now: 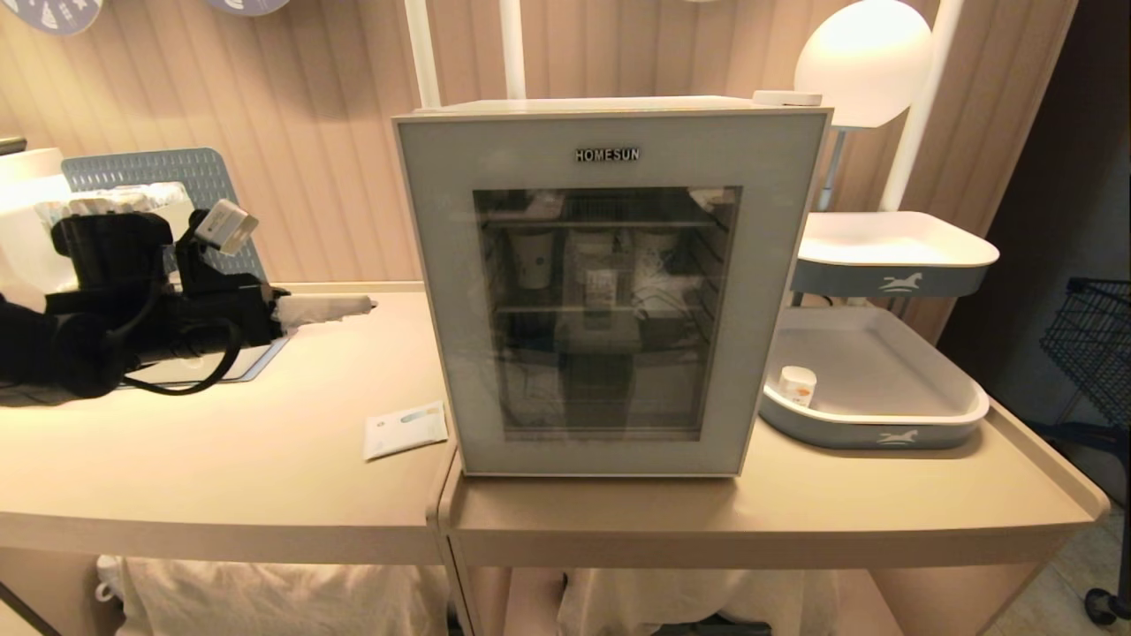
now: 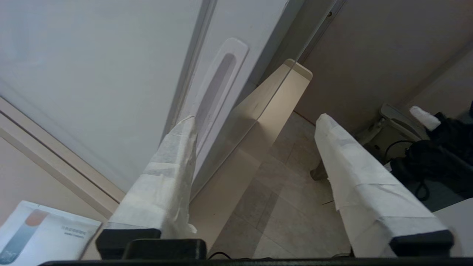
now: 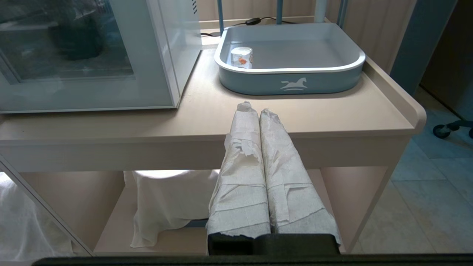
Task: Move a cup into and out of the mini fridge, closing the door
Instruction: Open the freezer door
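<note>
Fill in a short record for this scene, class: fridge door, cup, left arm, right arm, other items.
fridge door: door of the mini fridge shut
cup: small cup standing in the lower tray, right of the fridge
left arm: left gripper above the table, left of the fridge, jaws apart, holding nothing
right arm: right gripper before the table edge, jaws shut, empty
other items: paper packet on the table

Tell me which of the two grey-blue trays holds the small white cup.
The lower tray, resting on the counter right of the mini fridge, holds the cup in its near-left corner. The upper tray on the stand shows no cup.
</note>
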{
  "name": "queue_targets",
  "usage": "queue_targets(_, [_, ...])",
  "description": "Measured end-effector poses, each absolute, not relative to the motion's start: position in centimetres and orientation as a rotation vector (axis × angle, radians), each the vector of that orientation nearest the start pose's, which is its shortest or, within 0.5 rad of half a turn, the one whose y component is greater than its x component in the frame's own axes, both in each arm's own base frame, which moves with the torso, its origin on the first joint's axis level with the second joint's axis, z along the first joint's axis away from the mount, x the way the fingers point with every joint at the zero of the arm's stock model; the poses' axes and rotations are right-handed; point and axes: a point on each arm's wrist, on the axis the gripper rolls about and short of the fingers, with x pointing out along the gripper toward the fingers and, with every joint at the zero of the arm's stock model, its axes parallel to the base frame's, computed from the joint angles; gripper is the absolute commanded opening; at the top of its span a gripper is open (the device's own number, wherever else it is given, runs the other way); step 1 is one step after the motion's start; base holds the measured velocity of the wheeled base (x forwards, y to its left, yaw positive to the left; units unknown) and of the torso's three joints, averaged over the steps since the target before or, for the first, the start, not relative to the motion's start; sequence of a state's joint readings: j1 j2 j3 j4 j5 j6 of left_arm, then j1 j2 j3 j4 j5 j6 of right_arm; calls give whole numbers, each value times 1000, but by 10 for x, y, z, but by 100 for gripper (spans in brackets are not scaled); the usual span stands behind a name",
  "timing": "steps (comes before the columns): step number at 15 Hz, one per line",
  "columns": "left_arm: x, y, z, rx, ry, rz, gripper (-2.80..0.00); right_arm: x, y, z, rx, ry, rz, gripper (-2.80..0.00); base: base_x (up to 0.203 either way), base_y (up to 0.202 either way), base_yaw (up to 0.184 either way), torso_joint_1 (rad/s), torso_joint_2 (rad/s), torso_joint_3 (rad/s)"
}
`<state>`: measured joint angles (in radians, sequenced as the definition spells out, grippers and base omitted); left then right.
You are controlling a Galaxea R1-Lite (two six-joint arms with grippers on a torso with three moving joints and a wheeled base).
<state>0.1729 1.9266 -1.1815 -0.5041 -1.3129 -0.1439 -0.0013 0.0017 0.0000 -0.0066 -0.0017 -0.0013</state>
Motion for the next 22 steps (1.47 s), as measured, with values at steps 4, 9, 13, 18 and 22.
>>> queue_targets(4, [364,30,169,-249,221,-1186,0,-23,0,76,2,-4,-4,-280,0,0,0,0,0,0])
queue_targets(9, [372,-12,156,-161,101,-1287,0,-23,0,76,2,-4,-4,-280,0,0,0,0,0,0])
queue_targets(13, [379,-29,149,-159,75,-1283,0,-23,0,76,2,-4,-5,-280,0,0,0,0,0,0])
queue_targets(18, [379,-32,145,-159,77,-1281,0,-23,0,76,2,-4,-4,-280,0,0,0,0,0,0])
queue_targets(22, [384,-30,143,-156,52,-1195,0,-23,0,76,2,-4,-5,-280,0,0,0,0,0,0])
